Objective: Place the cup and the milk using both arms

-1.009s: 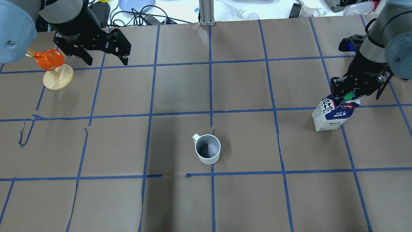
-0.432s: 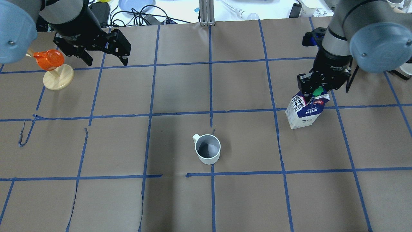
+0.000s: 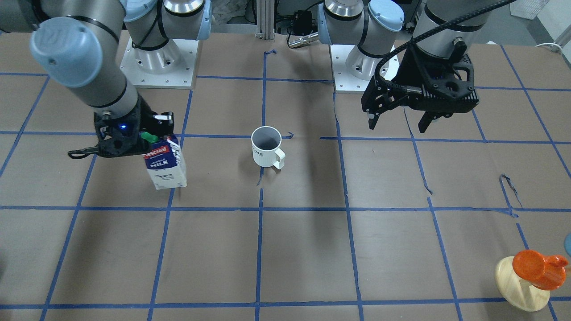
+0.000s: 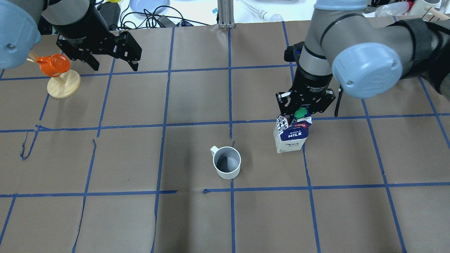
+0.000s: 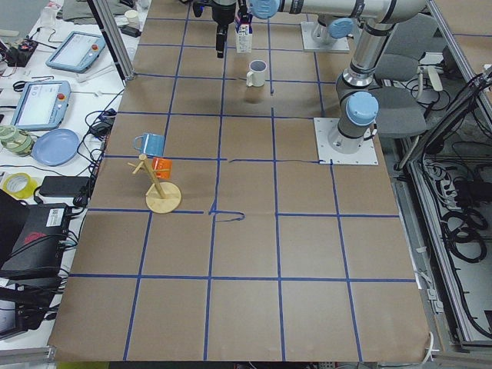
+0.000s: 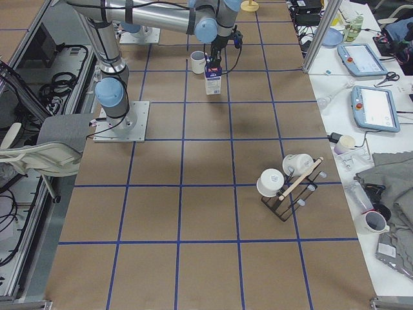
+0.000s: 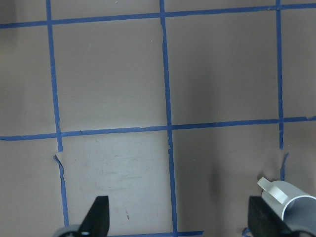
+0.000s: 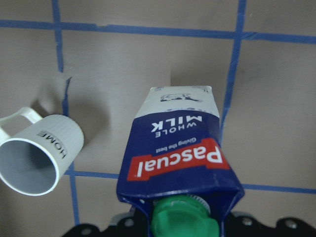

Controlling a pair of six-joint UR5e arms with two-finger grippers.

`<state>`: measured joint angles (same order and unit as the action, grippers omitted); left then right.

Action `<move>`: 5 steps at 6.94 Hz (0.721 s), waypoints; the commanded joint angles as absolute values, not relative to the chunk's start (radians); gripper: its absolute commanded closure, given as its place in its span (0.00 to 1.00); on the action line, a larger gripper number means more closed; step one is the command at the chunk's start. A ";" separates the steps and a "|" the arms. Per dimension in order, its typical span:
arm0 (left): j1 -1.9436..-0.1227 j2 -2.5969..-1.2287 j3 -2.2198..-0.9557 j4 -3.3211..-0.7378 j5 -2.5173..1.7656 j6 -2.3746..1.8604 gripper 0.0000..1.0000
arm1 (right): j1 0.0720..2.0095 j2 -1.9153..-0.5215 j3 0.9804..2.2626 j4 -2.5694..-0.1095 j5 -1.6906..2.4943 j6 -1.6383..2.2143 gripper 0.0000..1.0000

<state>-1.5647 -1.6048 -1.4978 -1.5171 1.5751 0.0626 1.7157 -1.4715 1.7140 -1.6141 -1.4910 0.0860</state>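
Observation:
The white cup [image 4: 227, 162] stands upright at the table's middle, handle toward the far left; it also shows in the front view [image 3: 266, 145] and at the left wrist view's lower right corner [image 7: 291, 202]. My right gripper [image 4: 300, 112] is shut on the gable top of the blue and white milk [image 4: 291, 135] and holds it slightly tilted, low over the table, just right of the cup. The right wrist view shows the milk [image 8: 177, 153] with the cup [image 8: 39, 153] to its left. My left gripper [image 4: 114, 65] is open and empty, high over the far left.
An orange cup [image 4: 52, 65] hangs on a pale wooden stand [image 4: 63, 88] at the far left, well away from my left gripper. A rack with white mugs [image 6: 287, 187] stands far off at the table's right end. Cables and a blue plate [image 4: 149, 5] lie beyond the far edge.
My right arm has carried the milk leftward from further right to just right of the cup. The left arm and the cup have stayed in place.

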 commanded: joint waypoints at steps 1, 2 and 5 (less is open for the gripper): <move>-1.565 -1.608 -1.500 -1.517 1.569 0.064 0.00 | 1.851 -1.465 1.752 -1.676 -1.447 0.262 0.81; -1.565 -1.606 -1.500 -1.517 1.571 0.064 0.00 | 1.870 -1.463 1.788 -1.725 -1.422 0.318 0.81; -1.565 -1.606 -1.500 -1.517 1.566 0.064 0.00 | 1.873 -1.471 1.827 -1.758 -1.439 0.316 0.81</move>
<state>-1.5647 -1.6061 -1.5002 -1.5171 1.5677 0.0644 1.8716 -1.4698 1.8196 -1.7559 -1.4358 0.3172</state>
